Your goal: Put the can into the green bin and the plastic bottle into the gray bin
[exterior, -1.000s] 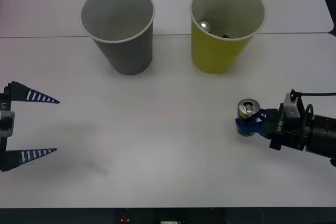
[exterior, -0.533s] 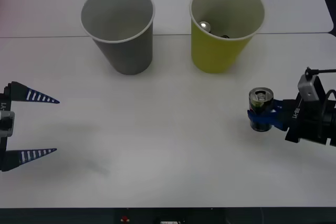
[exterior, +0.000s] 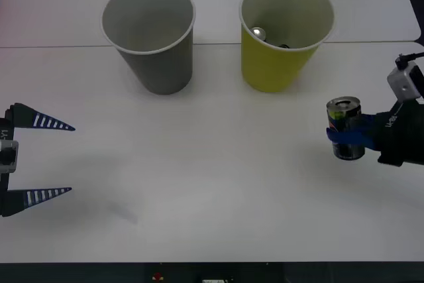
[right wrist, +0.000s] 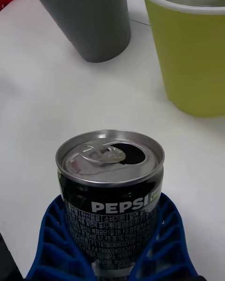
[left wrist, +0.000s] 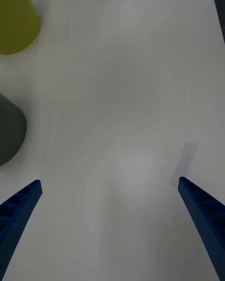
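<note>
Blue ribbed fingers (right wrist: pixel 56 243) of your right gripper (exterior: pixel 351 138) clasp the small black-labelled metal can (exterior: pixel 345 128) upright, near the table's (exterior: pixel 212 183) right edge, in front of and to the right of the yellow-green tapered bin (exterior: pixel 281 38). Your left gripper (exterior: pixel 46 158) is spread wide, holding nothing. The dark-gray tapered bin (exterior: pixel 151 34) stands left of the green one.

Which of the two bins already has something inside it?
The green bin: small objects lie at its bottom. The gray bin beside it looks empty inside.
</note>
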`<action>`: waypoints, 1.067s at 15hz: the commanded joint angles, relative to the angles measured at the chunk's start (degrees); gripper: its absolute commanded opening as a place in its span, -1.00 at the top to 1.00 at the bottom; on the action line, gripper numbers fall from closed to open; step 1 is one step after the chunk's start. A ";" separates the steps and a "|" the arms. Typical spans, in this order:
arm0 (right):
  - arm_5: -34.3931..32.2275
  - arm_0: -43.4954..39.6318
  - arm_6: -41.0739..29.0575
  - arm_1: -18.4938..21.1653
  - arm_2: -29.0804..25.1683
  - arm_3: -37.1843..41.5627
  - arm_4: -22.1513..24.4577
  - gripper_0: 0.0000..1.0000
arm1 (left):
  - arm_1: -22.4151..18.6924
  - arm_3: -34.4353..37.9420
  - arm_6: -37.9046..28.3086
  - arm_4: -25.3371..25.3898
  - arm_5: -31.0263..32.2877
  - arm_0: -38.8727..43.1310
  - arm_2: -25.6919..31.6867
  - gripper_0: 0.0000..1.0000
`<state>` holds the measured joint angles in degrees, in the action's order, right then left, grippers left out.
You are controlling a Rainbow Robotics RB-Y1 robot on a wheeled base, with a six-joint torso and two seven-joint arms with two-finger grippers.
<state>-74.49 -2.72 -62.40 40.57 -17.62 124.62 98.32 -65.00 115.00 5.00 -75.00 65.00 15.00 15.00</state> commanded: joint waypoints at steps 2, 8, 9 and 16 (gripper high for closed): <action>-5.67 6.15 -9.32 4.08 -0.13 0.19 0.91 1.00 | 0.00 0.00 0.00 0.00 0.00 0.00 0.00 -1.00; -15.51 18.28 -11.52 8.83 -0.13 -0.95 3.54 1.00 | 0.00 0.00 0.00 0.00 0.00 0.00 0.00 -1.00; -15.51 21.35 -11.52 9.44 0.13 -1.83 3.90 1.00 | 0.00 0.00 0.00 0.00 0.00 0.00 0.00 -1.00; -15.51 38.84 -11.52 13.84 11.12 -12.20 5.74 1.00 | 0.00 0.00 0.00 0.00 0.00 0.00 0.00 -1.00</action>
<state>-90.01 34.15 -73.91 54.11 -8.03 113.95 103.92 -65.00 115.00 5.00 -75.00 65.00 15.00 15.00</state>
